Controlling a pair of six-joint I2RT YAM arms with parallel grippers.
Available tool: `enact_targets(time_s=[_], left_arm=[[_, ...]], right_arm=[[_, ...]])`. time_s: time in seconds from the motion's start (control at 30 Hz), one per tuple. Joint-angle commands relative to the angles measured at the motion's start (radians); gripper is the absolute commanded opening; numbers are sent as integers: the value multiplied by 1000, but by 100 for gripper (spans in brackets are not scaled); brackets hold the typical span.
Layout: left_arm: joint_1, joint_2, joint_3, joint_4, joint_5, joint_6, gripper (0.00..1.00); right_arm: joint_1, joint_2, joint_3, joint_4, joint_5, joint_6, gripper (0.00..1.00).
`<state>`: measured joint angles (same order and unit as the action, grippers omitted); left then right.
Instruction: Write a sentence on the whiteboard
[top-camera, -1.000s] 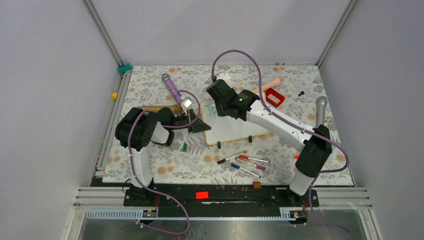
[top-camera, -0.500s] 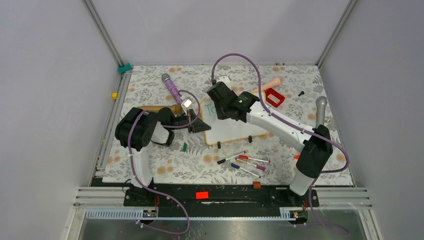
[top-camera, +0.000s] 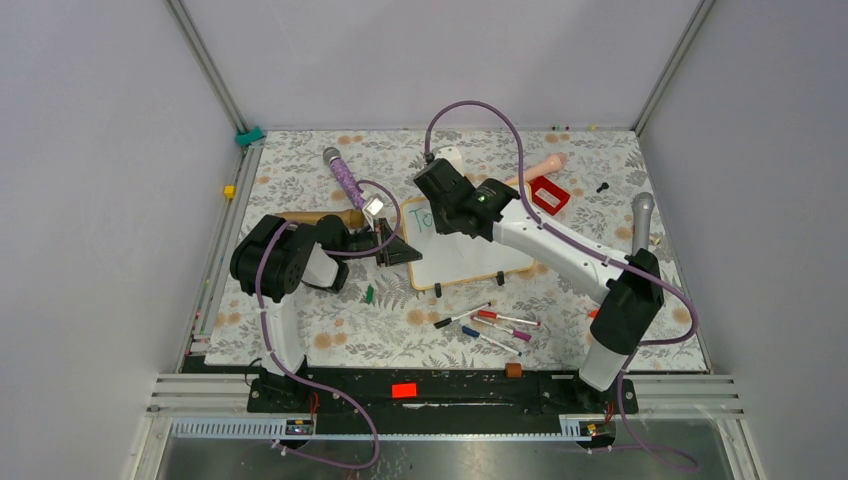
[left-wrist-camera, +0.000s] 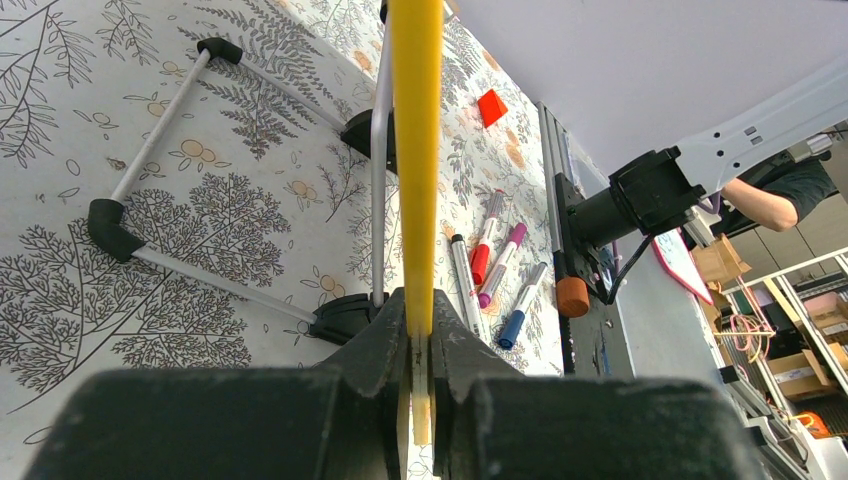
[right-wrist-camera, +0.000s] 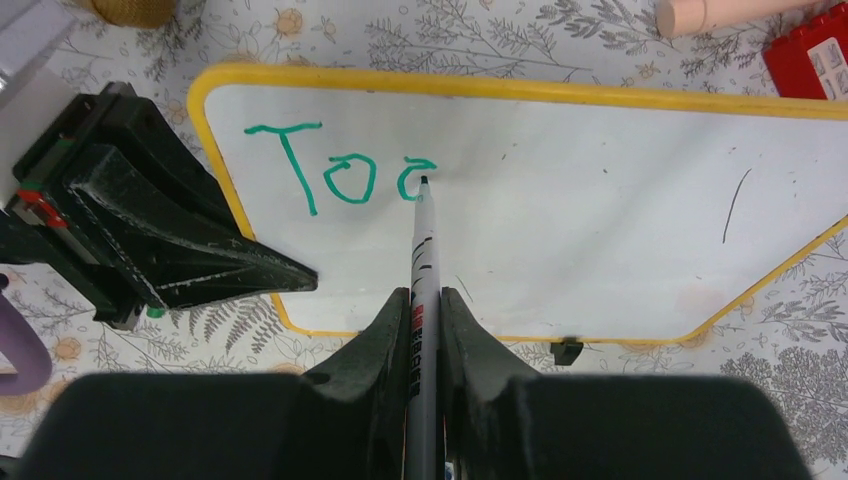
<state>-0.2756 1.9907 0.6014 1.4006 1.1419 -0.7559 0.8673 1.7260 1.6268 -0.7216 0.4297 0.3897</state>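
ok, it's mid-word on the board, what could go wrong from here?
1. The left claw pinches only the whiteboard frame at one edge. Pressure from the marker could pivot the board and skew the green letters.
2. That claw's tip overlaps the board below the letters, so on later lines the right claw might bump it.

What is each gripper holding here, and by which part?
The left gripper is shut on the whiteboard, pinching its frame edge. The right gripper is shut on a marker by its barrel, tip on the board at the green writing.
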Motion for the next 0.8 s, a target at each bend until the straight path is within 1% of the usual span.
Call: enact_targets(time_s=[0.0,0.5,0.77], left_arm=[[-9,-43,-4,80,54,13,0],[-9,-40,-3,80,54,15,0],[-8,-40,-1,80,53,14,0]], right_arm=[[-20,18,68,7,47,-15,0],[-39,50,138,7,38,-33,0],[-39,18,56,8,1,5,0]])
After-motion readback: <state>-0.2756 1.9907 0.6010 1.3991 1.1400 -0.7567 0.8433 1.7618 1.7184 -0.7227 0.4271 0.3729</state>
